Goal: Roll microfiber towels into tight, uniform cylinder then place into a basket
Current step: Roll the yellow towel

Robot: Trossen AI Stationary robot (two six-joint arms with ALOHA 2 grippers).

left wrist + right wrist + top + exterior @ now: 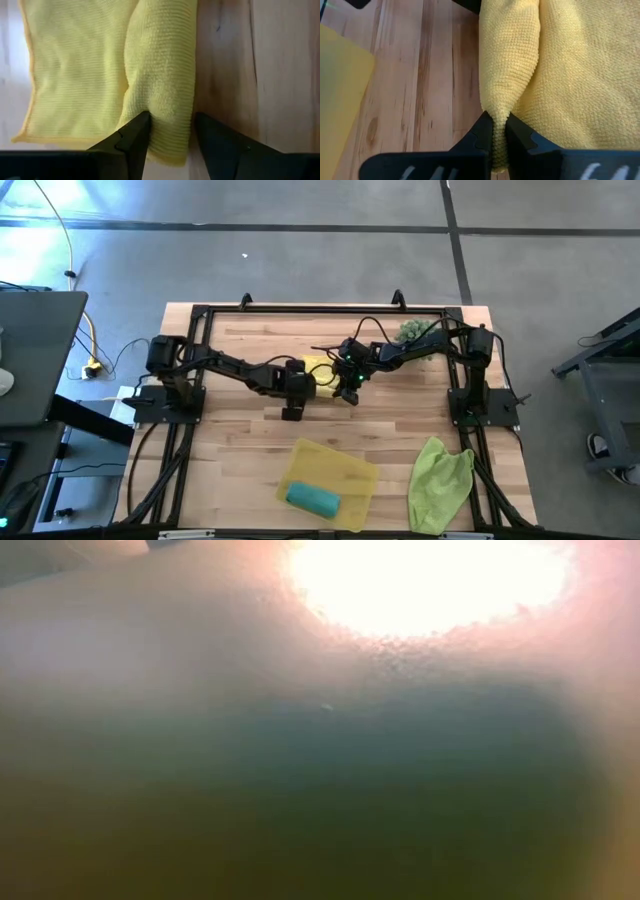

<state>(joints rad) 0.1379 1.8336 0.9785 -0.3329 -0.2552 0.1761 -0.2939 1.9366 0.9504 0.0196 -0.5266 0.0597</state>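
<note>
Right now the left gripper (170, 132) is straddling the yellow towel (100, 70) roll while the right gripper (498, 131) is pinching its fold; turning both evenly should keep it tight.

We see a bright yellow towel (100, 75) with a fine ribbed weave, a lime green towel (440, 472), and a teal one (313, 498) in the translucent yellow basket (350, 467). The table (240, 430) is pale striped wood, the arms black. The low view is perhaps only a pink and green blur.
</note>
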